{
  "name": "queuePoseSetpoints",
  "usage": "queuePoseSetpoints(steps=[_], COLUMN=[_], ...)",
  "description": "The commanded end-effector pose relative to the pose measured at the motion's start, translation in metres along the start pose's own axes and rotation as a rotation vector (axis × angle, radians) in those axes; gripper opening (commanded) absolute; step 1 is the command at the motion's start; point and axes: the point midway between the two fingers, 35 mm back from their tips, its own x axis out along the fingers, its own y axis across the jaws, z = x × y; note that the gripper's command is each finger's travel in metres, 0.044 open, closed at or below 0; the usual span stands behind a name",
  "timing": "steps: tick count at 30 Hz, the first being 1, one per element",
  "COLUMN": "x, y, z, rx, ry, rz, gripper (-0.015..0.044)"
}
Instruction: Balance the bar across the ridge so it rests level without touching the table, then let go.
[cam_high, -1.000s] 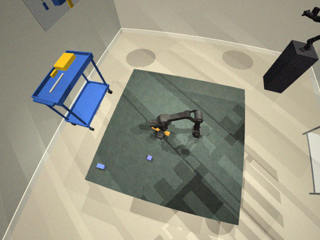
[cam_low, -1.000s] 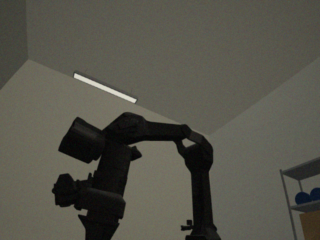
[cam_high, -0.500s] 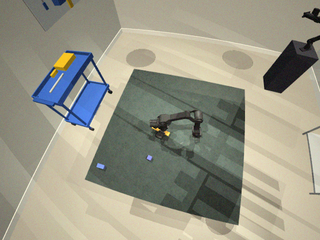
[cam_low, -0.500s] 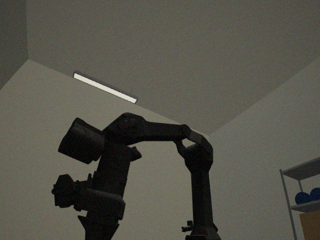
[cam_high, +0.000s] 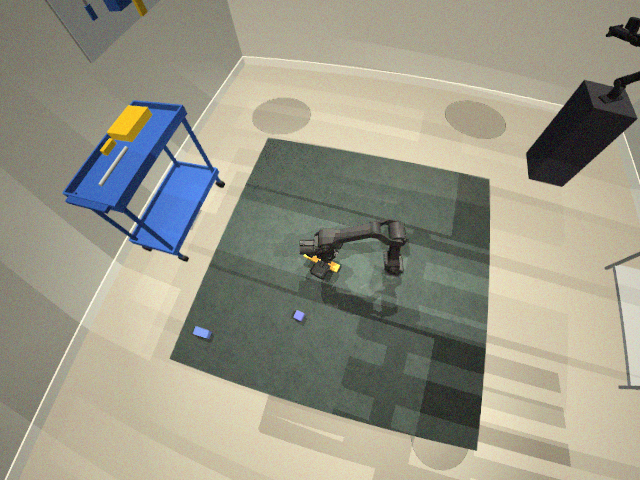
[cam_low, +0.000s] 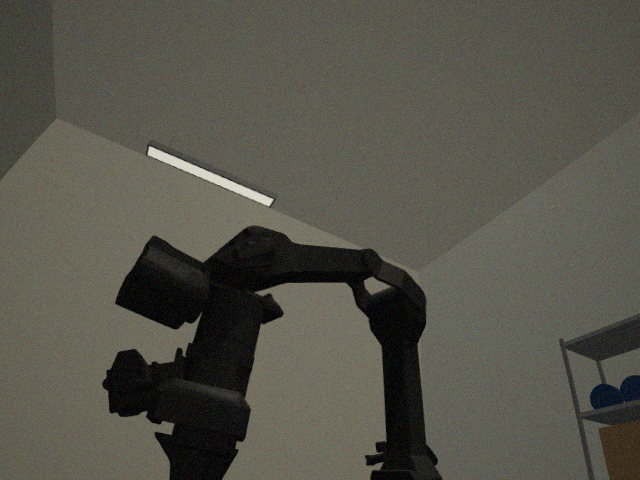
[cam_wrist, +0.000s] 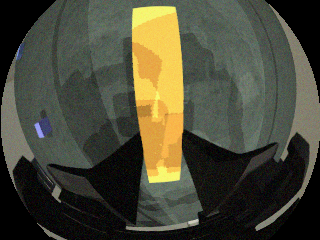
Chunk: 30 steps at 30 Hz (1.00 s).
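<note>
The yellow bar (cam_high: 335, 267) (cam_wrist: 159, 60) is between the fingers of my gripper (cam_wrist: 161, 135), which is shut on it. In the wrist view it runs lengthwise away from the fingers, with dark green surface on both sides. In the top view its two ends show beside the dark hand, which hides its middle. Its height above the surface is hard to tell. A small violet-blue block (cam_high: 298, 315) (cam_wrist: 43, 127) stands apart from the bar. A longer violet-blue block (cam_high: 201, 332) (cam_wrist: 20, 51) lies farther out. I cannot tell which is the ridge. The exterior view shows the arm, but not the fingertips.
The dark green surface (cam_high: 248, 315) lies under the arm and both blocks. A blue cart (cam_high: 175, 209) with a yellow box (cam_high: 130, 122) stands at the left. A dark pedestal (cam_high: 573, 136) stands at the upper right. The exterior view also shows a shelf (cam_low: 602, 344).
</note>
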Motion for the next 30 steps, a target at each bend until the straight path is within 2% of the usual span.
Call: queuePoseSetpoints(steps=[1, 30], x=[0.0005, 0.003], y=[0.0007, 0.0005], z=[0.0001, -0.0005], rx=[0.005, 0.005], ry=[0.0, 0.0], rz=[0.004, 0.004], gripper=[0.0, 0.0])
